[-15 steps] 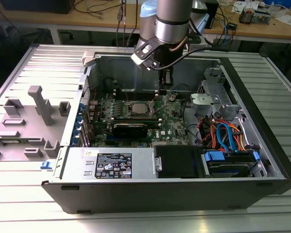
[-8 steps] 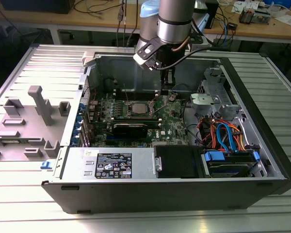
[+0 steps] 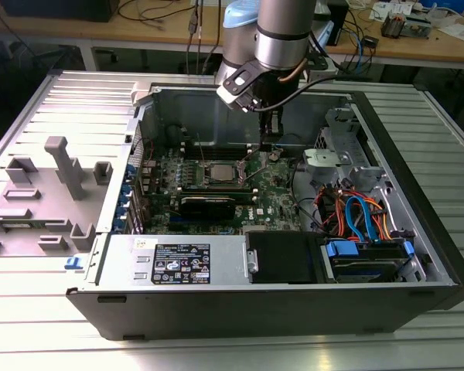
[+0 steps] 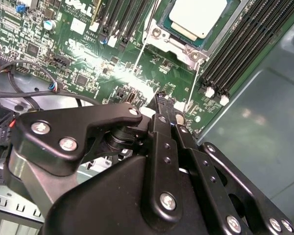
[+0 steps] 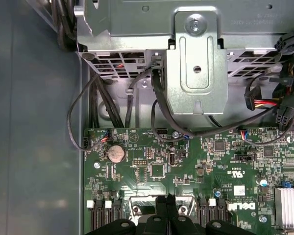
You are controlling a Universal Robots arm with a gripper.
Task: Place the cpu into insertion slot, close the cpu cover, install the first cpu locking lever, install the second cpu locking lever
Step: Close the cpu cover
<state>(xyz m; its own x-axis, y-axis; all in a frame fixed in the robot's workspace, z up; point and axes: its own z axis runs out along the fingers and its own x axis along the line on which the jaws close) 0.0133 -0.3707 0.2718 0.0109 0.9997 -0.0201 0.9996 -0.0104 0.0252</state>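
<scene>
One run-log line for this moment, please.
cpu: in insertion slot | cpu cover: down around cpu | gripper: shut, low over board beside slot

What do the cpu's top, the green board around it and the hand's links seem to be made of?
The cpu: probably metal on top, dull silver-grey with a soft sheen. The circuit board: green coated laminate, perhaps fibreglass, carrying small soldered parts. The hand: matte black links, likely painted or anodised metal, joined by bright screws.
</scene>
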